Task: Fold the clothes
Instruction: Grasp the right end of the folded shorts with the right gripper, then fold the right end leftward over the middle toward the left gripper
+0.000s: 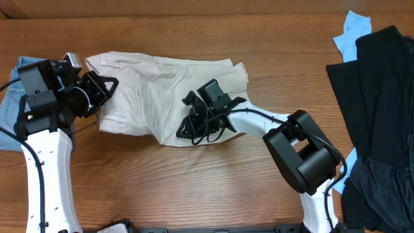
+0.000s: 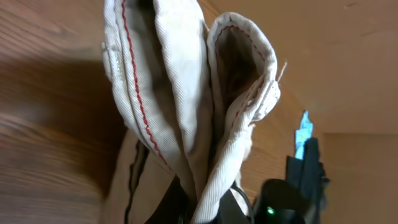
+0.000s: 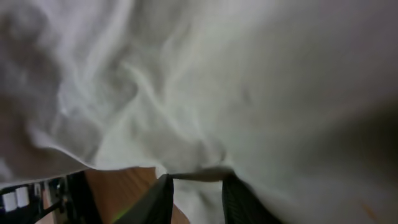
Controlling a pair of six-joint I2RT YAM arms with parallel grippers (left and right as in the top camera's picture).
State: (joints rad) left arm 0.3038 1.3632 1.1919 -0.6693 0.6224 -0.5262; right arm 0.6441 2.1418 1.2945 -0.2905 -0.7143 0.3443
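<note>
Pale beige shorts [image 1: 162,81] lie spread across the middle of the wooden table. My left gripper [image 1: 103,94] is at their left end, shut on a bunched edge. In the left wrist view, folded layers with red stitching [image 2: 180,93] rise out of the left gripper [image 2: 199,211]. My right gripper [image 1: 187,126] sits at the shorts' lower front edge. In the right wrist view its fingers [image 3: 158,199] are partly open on a fold of the beige cloth [image 3: 249,74], with bare table just below.
A black garment [image 1: 381,97] is heaped at the right edge, with light blue cloth [image 1: 352,29] showing behind it. A blue denim piece [image 1: 10,97] lies at the far left under my left arm. The right arm's body [image 1: 304,155] stands front right.
</note>
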